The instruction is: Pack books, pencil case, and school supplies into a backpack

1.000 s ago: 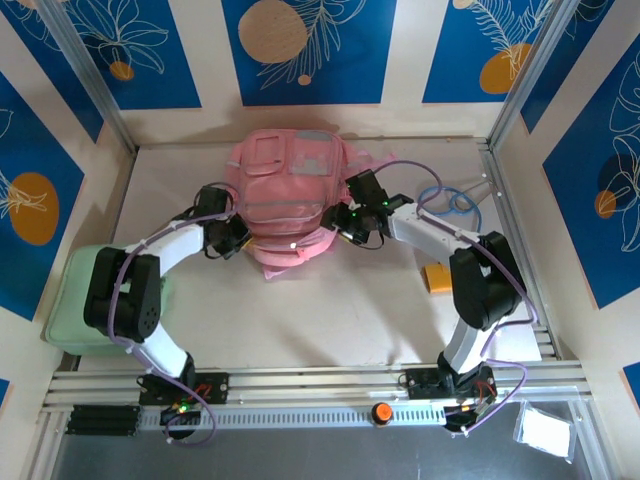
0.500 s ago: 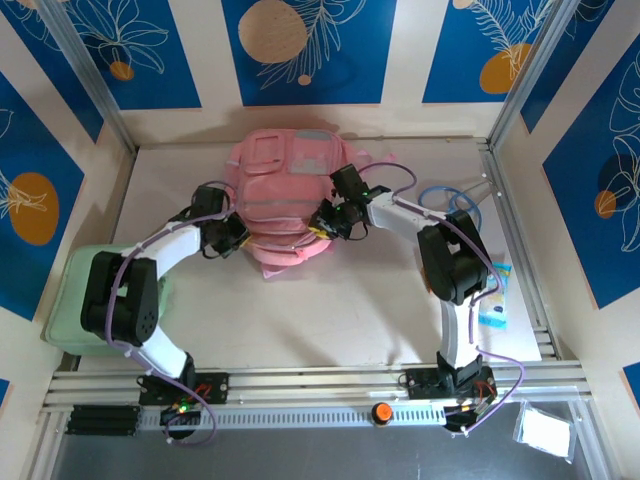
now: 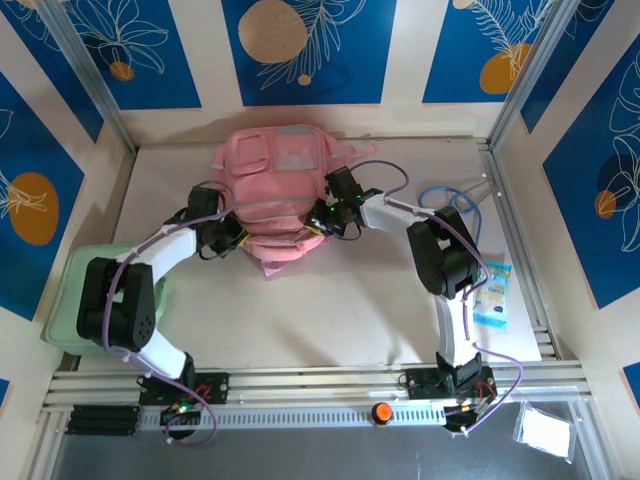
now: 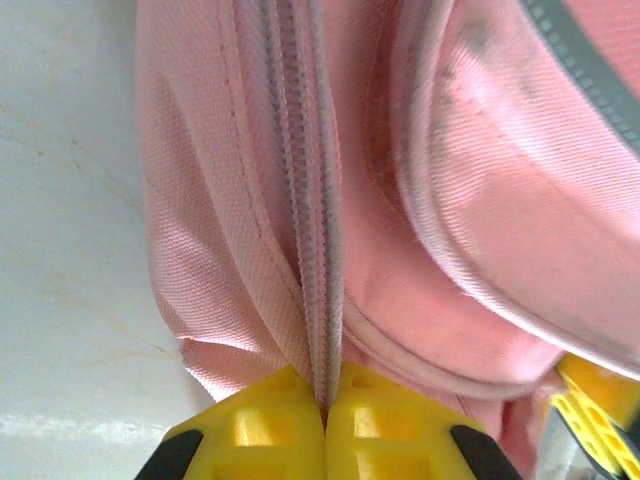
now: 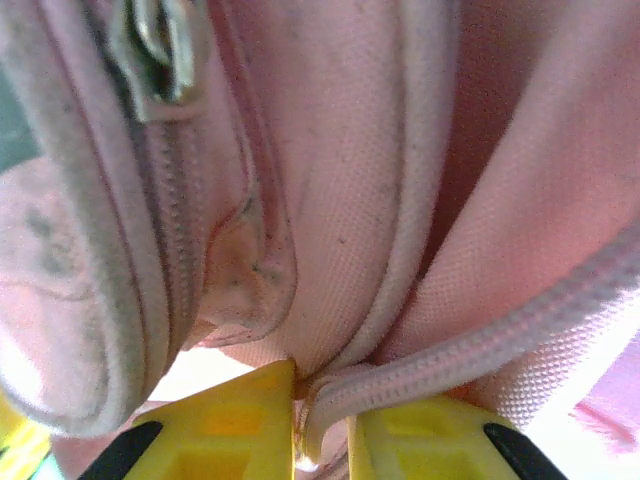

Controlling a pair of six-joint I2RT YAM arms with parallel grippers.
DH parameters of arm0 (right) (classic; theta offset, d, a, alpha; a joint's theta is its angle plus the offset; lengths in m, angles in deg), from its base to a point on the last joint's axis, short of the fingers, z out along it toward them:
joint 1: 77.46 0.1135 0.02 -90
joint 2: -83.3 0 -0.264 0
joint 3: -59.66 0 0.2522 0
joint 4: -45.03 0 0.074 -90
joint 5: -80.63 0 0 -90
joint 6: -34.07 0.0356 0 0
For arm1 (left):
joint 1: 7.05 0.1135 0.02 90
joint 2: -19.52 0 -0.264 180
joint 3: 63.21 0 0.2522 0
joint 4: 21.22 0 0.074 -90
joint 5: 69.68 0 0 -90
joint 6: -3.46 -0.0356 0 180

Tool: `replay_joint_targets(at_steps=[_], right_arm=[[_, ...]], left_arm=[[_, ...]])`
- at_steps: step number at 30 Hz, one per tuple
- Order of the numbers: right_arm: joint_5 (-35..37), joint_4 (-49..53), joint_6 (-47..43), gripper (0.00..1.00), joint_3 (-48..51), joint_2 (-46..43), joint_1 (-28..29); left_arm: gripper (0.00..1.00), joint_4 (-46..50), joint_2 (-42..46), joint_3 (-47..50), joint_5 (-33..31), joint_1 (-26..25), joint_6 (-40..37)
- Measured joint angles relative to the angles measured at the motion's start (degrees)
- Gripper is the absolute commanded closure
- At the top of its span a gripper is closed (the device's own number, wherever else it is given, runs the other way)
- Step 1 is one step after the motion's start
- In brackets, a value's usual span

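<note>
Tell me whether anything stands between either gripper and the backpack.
Nothing visible does. The left gripper is shut on the backpack at its zipper seam, and the right gripper pinches a corded edge of the same pink fabric. No other object lies between them.

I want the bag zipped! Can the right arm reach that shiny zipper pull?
Probably, but not right away. The zipper pull sits close ahead of the right gripper with nothing between, yet it is pinching the backpack, so it must let go first.
</note>
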Motion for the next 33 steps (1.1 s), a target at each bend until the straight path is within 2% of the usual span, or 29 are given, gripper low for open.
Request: replay_joint_targets(at_steps=[5, 8, 16, 23, 33], right_arm=[[5.0, 3.0, -2.8, 0.57, 0.5, -2.7, 0.8], [6.8, 5.2, -4.3, 0.52, 1.8, -6.8, 0.9], [8.5, 7.1, -12.1, 0.51, 3.2, -13.7, 3.3], [3.0, 7.4, -21.0, 0.5, 4.3, -11.3, 8.1], [2.5, 10.5, -24.1, 0.5, 0.5, -5.7, 7.7]], left_arm=[[1.0, -0.1, 0.5, 0.2, 0.5, 0.0, 0.0], [1.0, -0.1, 0.5, 0.2, 0.9, 0.0, 0.0], [1.0, -0.2, 0.5, 0.2, 1.6, 0.0, 0.0], [1.0, -0.2, 0.5, 0.2, 1.6, 0.0, 0.0], [1.0, -0.4, 0.5, 0.5, 2.0, 0.0, 0.0]])
